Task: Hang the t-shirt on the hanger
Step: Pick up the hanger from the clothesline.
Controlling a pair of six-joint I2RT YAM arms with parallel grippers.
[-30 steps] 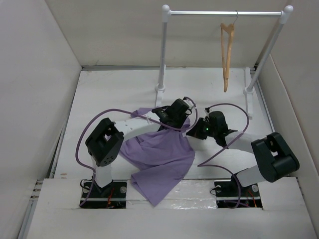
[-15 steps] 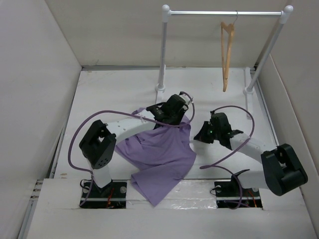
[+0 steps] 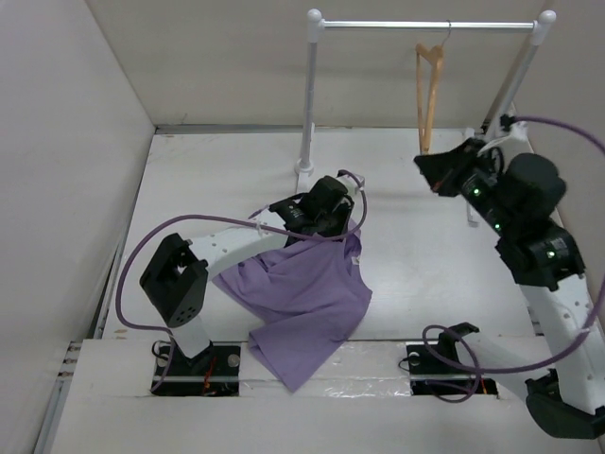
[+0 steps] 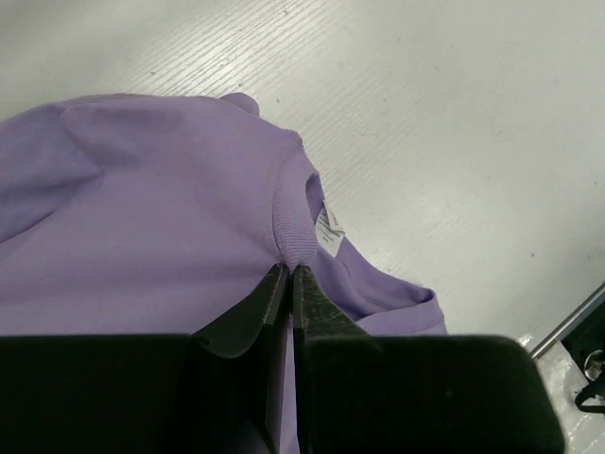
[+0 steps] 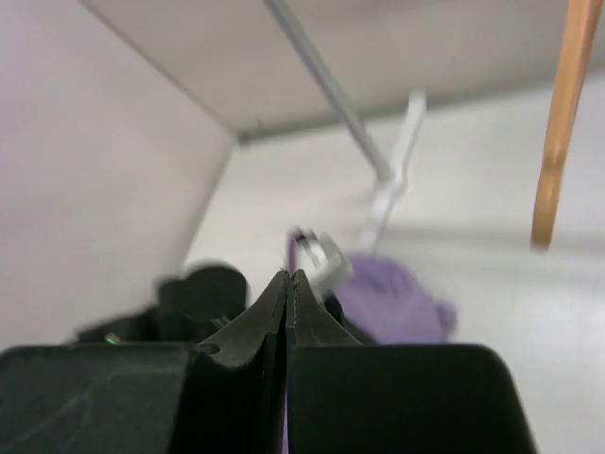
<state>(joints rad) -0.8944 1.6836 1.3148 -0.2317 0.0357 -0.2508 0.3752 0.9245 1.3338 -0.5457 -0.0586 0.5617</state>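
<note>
White-painted counter, wood grain visible. Plain off-white panels enclose it: left wall at 9 o'clock, back wall at 12 o'clock, right wall at 3 o'clock. White garment rack stands on the counter at 1 o'clock. Silver rail spans its two posts. Lighting even, shadows soft.

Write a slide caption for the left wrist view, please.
Left hand shut on the t-shirt at its collar, above the table.
</note>
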